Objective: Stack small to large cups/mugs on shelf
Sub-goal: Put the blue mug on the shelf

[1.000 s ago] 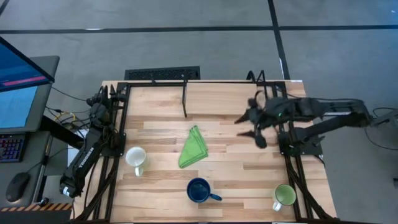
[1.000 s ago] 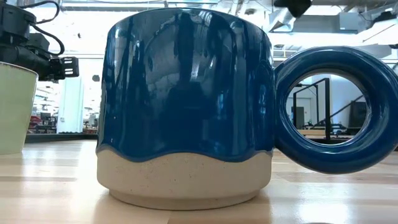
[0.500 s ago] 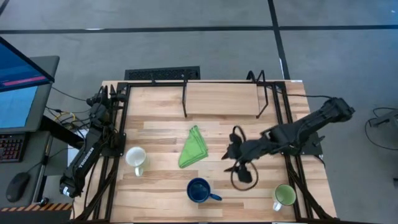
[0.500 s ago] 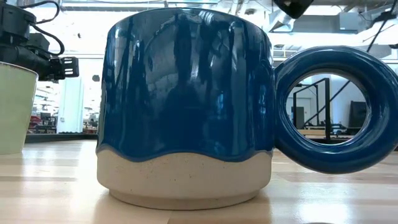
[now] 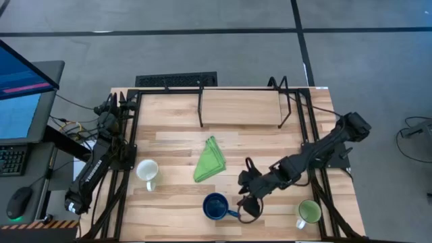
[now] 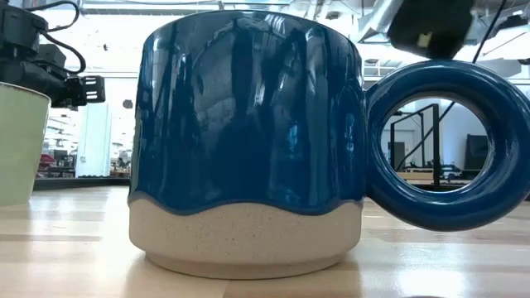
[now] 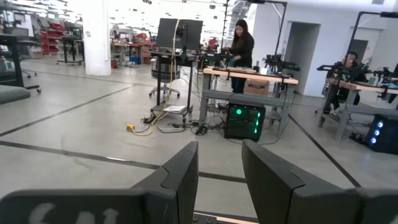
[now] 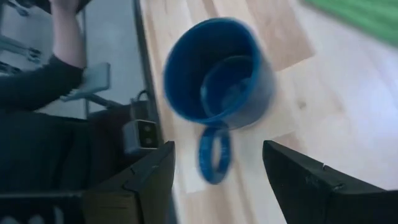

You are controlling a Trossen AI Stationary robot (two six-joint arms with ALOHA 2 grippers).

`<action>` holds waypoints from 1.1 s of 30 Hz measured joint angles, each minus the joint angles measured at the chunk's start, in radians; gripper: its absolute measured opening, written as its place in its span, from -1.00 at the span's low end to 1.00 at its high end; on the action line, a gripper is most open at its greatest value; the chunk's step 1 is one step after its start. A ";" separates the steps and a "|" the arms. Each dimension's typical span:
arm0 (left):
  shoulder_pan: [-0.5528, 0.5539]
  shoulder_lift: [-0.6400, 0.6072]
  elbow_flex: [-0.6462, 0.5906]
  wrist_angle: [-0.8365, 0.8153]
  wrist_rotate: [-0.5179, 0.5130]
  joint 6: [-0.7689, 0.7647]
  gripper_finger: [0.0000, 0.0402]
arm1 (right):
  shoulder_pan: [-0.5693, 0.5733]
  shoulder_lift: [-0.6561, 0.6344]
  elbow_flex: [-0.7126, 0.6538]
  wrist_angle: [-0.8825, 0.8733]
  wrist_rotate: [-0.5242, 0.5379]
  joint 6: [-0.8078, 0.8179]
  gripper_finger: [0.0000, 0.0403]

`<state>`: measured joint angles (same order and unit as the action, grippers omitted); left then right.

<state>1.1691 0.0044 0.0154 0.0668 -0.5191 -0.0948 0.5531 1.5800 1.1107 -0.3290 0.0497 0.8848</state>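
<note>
Trouble, if it comes, sits at the blue mug, but we sweep the table [image 5: 270, 128] from the left first. The left tool [image 7: 219, 167] is parked off the left edge on its folded arm, looking out at the room, its two fingers part-way apart with nothing between them. Just inside that edge stands the white mug [image 5: 147, 170], handle toward the near side. Right of it, mid-table, lies the folded green cloth [image 5: 210, 160], which we judge could snag a low sweep toward the shelf [image 5: 240, 106], the far strip behind the black posts, holding no mug yet.

Now the action: the dark blue mug [image 5: 216, 206] stands upright at the near edge, ring handle [image 8: 214, 154] pointing right. The right tool [image 5: 248, 197] hovers just above that handle, fingers spread wide and empty, one on each side of it in the wrist view. It stands a few centimetres over the mug. Coming down off-centre, a finger could strike the handle and spin the mug, or nudge it off the near edge. Glazed ceramic looks slippery to us, so a pinch on the ring alone may let the heavy body swing.

Far right, near the corner, the light green mug [image 5: 308, 212] waits close beside the right arm's link; a careless elbow could clip it.
</note>
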 joint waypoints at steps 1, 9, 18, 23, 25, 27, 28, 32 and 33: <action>0.000 0.000 0.000 0.000 0.000 0.000 -0.43 | 0.009 0.008 0.000 0.015 0.000 0.021 0.32; 0.000 0.000 0.000 0.000 0.000 0.000 -0.43 | 0.058 0.065 0.000 0.127 0.000 0.151 0.32; 0.000 0.000 0.000 0.000 0.000 0.001 -0.43 | 0.061 0.153 0.000 0.124 -0.007 0.154 0.32; 0.000 0.000 0.000 0.000 0.000 0.008 -0.43 | 0.068 0.179 -0.001 0.117 -0.019 0.131 0.32; 0.000 0.000 0.000 0.000 0.000 0.007 -0.43 | 0.069 0.177 -0.001 0.118 -0.021 0.131 0.32; 0.000 0.000 0.000 0.000 0.000 0.010 -0.43 | 0.069 0.178 -0.001 0.113 -0.021 0.129 0.32; 0.000 0.000 0.000 0.000 0.000 0.013 -0.43 | 0.069 0.177 -0.001 0.114 -0.021 0.129 0.32; 0.000 0.000 0.000 0.000 0.000 0.020 -0.43 | 0.071 0.177 -0.001 0.113 -0.021 0.134 0.32; 0.000 0.000 0.000 0.000 0.000 0.020 -0.43 | 0.072 0.177 -0.001 0.114 -0.021 0.133 0.32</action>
<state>1.1690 0.0046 0.0153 0.0666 -0.5194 -0.0746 0.6250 1.7573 1.1095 -0.2153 0.0292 1.0178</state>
